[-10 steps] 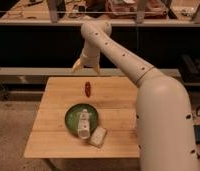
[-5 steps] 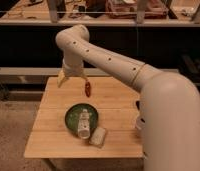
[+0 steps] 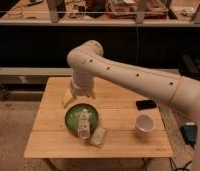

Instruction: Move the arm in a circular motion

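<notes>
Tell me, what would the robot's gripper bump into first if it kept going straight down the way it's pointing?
Probably the wooden table, left of the green plate. The gripper on the arm points down and leftward there, though depth is hard to judge.

The arm (image 3: 128,75) has a smooth, cream-white, plastic-looking shell with a soft sheen and small dark dots, and its pale gripper (image 3: 68,97) hangs over the table's left half, just beside the green plate (image 3: 71,116), which looks smooth and slightly glossy. The table (image 3: 118,142) is light wood with a matt finish and visible plank lines along its length. Toward the right edge, the white cup (image 3: 143,125) looks matt like paper or plastic, and the flat black item (image 3: 146,104) behind it looks smooth and dark.
</notes>
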`<state>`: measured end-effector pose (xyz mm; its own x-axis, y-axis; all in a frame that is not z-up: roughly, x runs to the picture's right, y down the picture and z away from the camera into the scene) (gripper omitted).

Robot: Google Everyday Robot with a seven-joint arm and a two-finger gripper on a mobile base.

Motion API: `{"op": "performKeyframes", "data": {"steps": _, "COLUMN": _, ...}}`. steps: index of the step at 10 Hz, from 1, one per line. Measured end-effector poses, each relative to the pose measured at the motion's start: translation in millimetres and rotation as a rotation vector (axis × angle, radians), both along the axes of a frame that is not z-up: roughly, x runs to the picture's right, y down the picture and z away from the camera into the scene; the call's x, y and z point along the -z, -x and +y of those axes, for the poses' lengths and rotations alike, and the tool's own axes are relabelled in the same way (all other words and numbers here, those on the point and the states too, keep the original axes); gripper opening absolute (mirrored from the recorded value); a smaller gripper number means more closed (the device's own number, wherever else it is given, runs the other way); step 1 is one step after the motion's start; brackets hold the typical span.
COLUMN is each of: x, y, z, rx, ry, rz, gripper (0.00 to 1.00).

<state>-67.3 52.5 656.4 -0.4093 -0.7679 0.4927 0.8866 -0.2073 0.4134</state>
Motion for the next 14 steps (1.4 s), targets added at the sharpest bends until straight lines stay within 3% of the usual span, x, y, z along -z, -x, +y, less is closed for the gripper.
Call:
{"op": "performKeyframes", "data": {"steps": 2, "x": -5.1, "y": -36.6, "z": 7.0, "rx": -0.002, "ry": 0.012, "rz": 0.043, "gripper": 0.8}}
{"op": "performKeyframes", "data": {"steps": 5, "x": -33.7, "y": -111.3, "z": 1.3, "rx": -0.007, "ry": 0.039, "rz": 0.21, "gripper": 0.8}}
{"op": "performKeyframes", "data": {"steps": 8, "x": -64.3, "y": -158.7, "z": -19.2, "rx": -0.092, "ry": 0.097, "rz": 0.367, "gripper": 0.8}}
{"op": "performKeyframes", "data": {"steps": 9, "x": -79.7, "y": -169.4, "z": -29.7, "rx": -0.151, "ry": 0.129, "rz": 0.416, "gripper": 0.8}}
{"op": "performKeyframes", "data": {"steps": 12, "x": -107.7, "y": -163.5, "z": -66.8, "rx": -0.267, "ry": 0.162, "rz": 0.461, "gripper": 0.8}}
{"op": "performKeyframes", "data": {"steps": 14, "x": -113.5, "y": -119.4, "z": -102.4, "rx": -0.285, "ry": 0.14, "rz": 0.43, "gripper": 0.8}}
